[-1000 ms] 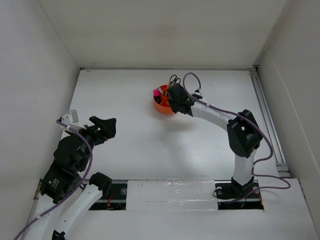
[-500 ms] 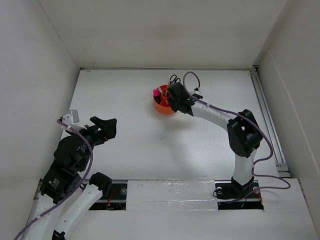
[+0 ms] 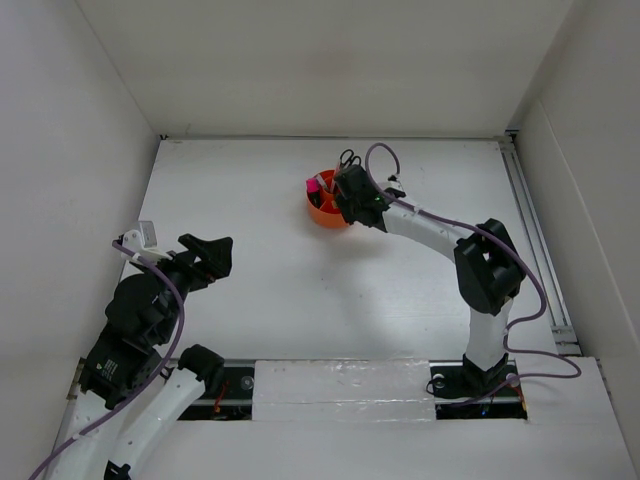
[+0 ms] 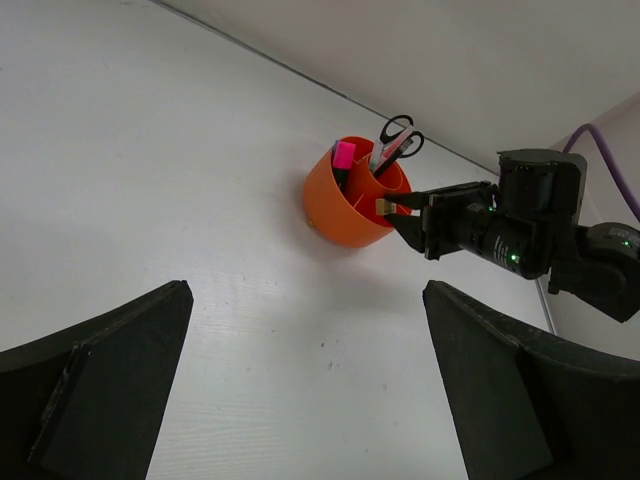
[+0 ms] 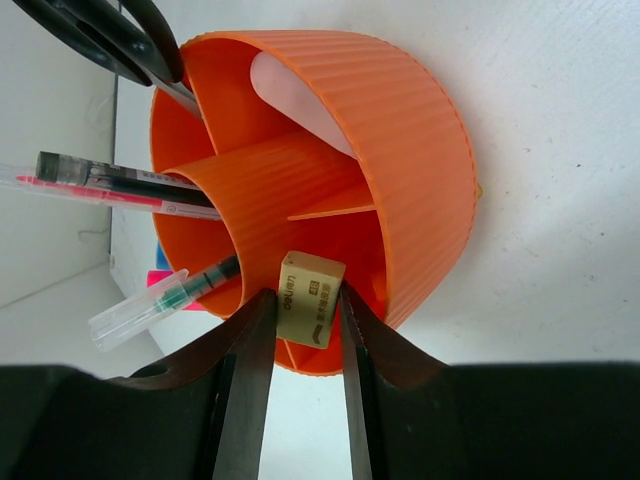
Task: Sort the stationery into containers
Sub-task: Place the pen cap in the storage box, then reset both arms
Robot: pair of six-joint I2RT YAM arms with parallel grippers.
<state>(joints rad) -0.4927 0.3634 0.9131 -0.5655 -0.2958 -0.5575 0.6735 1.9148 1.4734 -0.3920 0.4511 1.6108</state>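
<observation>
- Eraser (image 5: 311, 300) in hand: my right gripper (image 5: 303, 305) pinches the small tan block by its two sides, just over the near rim of the orange organiser (image 5: 420, 150), above one of its small front compartments.
- Filed so far, as I judge it: the scissors (image 5: 110, 40) stand in a back compartment. Two slim pens (image 5: 120, 182) lean out of the middle one, and the pink-capped highlighter (image 4: 343, 155) is upright at the left side.
- My left gripper (image 4: 307, 290) is spread wide, holding nothing, and hovers over the table (image 3: 280, 290) well away from the organiser.
- Left to do: let this eraser drop inside.
- I see no loose stationery on the table from above, so this looks like the last piece. I cannot make out the second eraser.
</observation>
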